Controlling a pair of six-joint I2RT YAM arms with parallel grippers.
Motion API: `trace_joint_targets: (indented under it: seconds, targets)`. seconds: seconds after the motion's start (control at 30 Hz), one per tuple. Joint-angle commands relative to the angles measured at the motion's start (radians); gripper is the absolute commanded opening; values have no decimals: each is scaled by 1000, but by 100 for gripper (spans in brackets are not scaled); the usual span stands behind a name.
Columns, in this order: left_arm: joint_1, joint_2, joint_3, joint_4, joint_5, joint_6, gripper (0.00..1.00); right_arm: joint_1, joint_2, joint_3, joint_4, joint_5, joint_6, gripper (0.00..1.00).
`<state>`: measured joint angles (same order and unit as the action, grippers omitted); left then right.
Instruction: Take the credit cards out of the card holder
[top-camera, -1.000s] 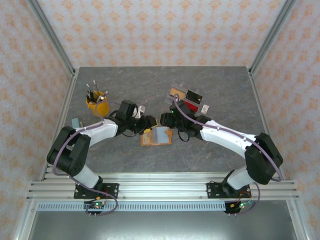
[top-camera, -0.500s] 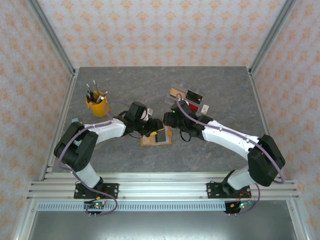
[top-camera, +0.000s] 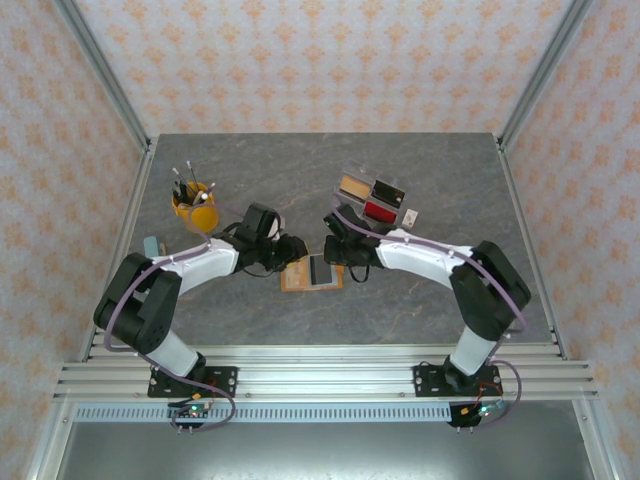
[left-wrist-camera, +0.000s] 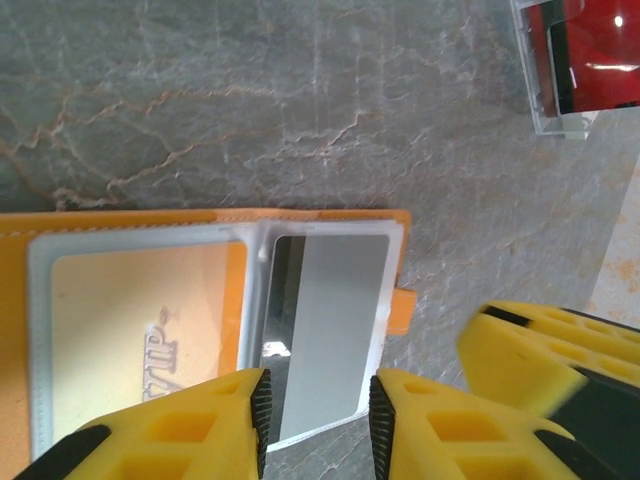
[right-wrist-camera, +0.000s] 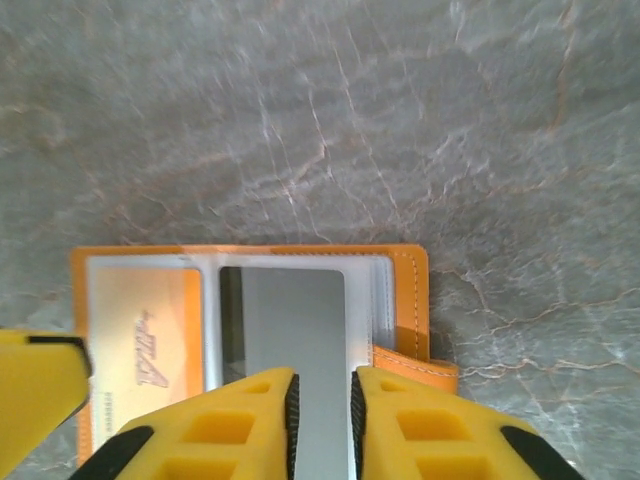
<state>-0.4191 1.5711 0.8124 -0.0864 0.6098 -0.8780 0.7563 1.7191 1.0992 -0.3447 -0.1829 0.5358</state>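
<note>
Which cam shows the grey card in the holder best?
Left wrist: the grey card shows nearly whole in the card holder. Right wrist has it partly behind fingers; top external shows a tiny patch.

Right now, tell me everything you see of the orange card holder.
The card holder lies open, flat on the grey table. Orange outside, pale grey-blue lining, clear pockets: one holds a VIP card, the other a grey card. A small orange tab juts from one edge. The left end effector hangs over the VIP card side and the right end effector by the grey card; contact unclear.
</note>
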Motion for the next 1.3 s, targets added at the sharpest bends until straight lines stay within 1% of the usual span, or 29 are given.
trace_joint_targets:
  seconds: [0.0, 0.2, 0.4, 0.63, 0.97, 1.27]
  targets:
    - [-3, 7, -15, 9, 12, -18, 34, -1, 45, 38, -43, -38, 15, 21]
    - [-18, 55, 8, 15, 47, -9, 29, -1, 93, 42, -45, -53, 23, 19]
    - [-24, 90, 19, 28, 57, -7, 26, -1, 93, 39, -52, -48, 21, 16]
    - [-30, 125, 27, 43, 75, -3, 25, 0, 70, 36, -50, -36, 5, 15]
    - [-32, 153, 28, 76, 108, -1, 26, 0, 106, 38, -39, -65, 6, 15]
    - [-32, 162, 27, 91, 133, -4, 23, -1, 128, 45, -50, -63, 6, 15]
